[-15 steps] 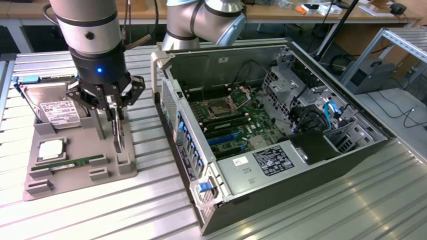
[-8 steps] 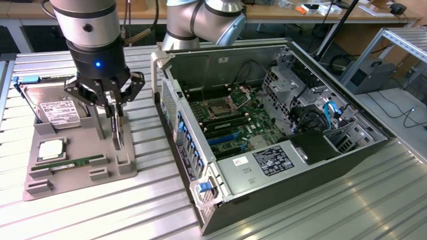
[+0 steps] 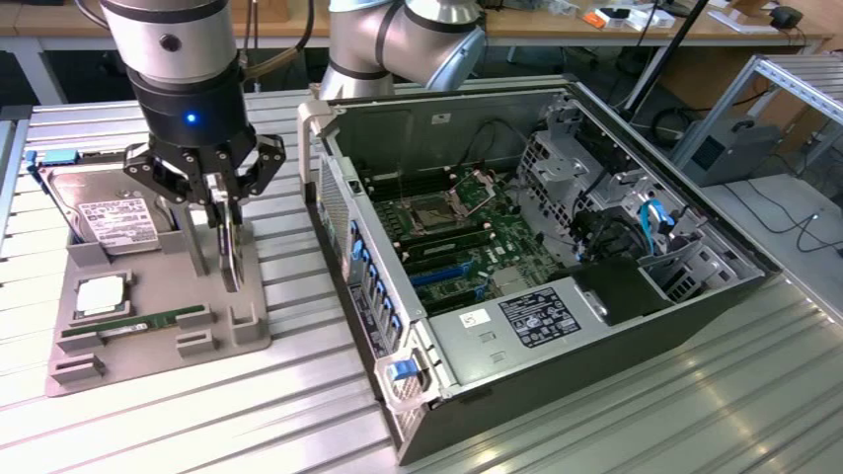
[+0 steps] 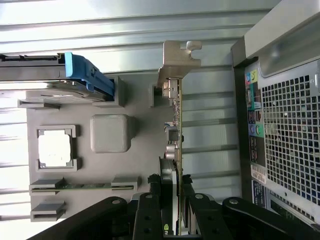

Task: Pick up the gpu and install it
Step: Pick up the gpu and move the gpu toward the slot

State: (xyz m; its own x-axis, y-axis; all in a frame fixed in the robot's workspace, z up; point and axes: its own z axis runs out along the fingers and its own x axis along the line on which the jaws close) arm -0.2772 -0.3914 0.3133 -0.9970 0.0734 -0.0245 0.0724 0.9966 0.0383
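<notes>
Tray (image 3: 158, 348) (image 4: 142, 165) = landmark, grey, on slatted metal table (image 3: 197, 430). At tray's near end: RAM stick (image 3: 138, 322) (image 4: 82, 186) lying in slot, CPU (image 3: 102, 296) (image 4: 54, 148) in square pocket just behind it. Above mid tray, near edge nearest PC case (image 3: 593, 375) (image 4: 290, 125): gpu (image 3: 232, 252) (image 4: 179, 125) held upright, lifted out of its holders, thin and dark, silver bracket (image 4: 176, 60) at one end by a tray post. Gripper (image 3: 219, 205) (image 4: 177, 175) right above, claw clamped on gpu's top edge, one finger on each face. Card's bottom edge is clear of tray. Tray's far end: HDD (image 3: 113, 212) w/ white label, blue connector. Case lies open on its side beside tray, on the exterior view's right, mobo exposed. Arm base (image 3: 395, 44) behind case, beyond tray's far end. Workbenches further back.
</notes>
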